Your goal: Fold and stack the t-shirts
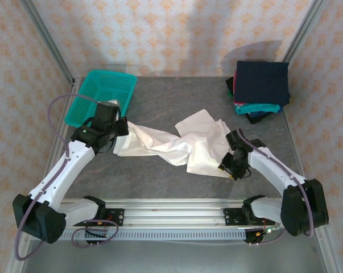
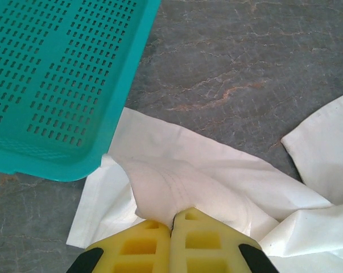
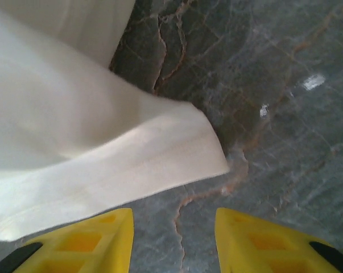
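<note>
A white t-shirt (image 1: 177, 145) lies crumpled and stretched across the middle of the table. My left gripper (image 1: 121, 128) is shut on its left end; in the left wrist view the yellow fingers (image 2: 172, 227) pinch a fold of the white t-shirt (image 2: 177, 182). My right gripper (image 1: 231, 166) stands open at the shirt's right corner, and the white t-shirt's hemmed corner (image 3: 160, 153) lies just ahead of the open gripper (image 3: 174, 227), with bare table between the fingers. A stack of folded t-shirts (image 1: 261, 85), navy on top with teal and red below, sits at the back right.
A teal plastic mesh basket (image 1: 100, 95) stands at the back left, its rim (image 2: 74, 165) close beside the left gripper. The grey marbled table (image 1: 171, 102) shows bare between basket and stack. Metal frame posts rise at both back corners.
</note>
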